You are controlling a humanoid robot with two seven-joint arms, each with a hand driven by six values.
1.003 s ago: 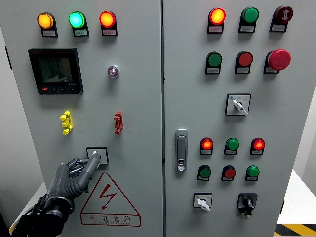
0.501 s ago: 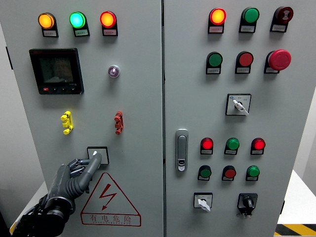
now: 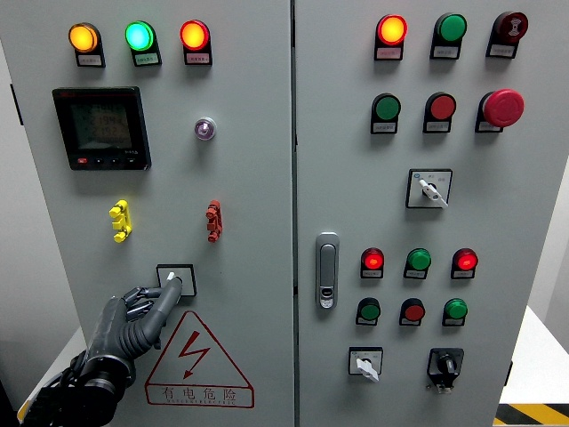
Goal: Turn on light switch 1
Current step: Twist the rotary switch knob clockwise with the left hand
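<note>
Fingers closed on the switch (image 3: 175, 277), the left hand (image 3: 133, 318) holds its white handle; handle direction hidden.

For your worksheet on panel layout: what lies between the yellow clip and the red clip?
Nothing: in the head view, only bare grey door panel separates the yellow clip from the red clip.

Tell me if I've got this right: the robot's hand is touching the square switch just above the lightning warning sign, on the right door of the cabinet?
Not quite: the head view shows the left hand touching the square switch above the lightning warning sign on the left door, not the right one.
</note>
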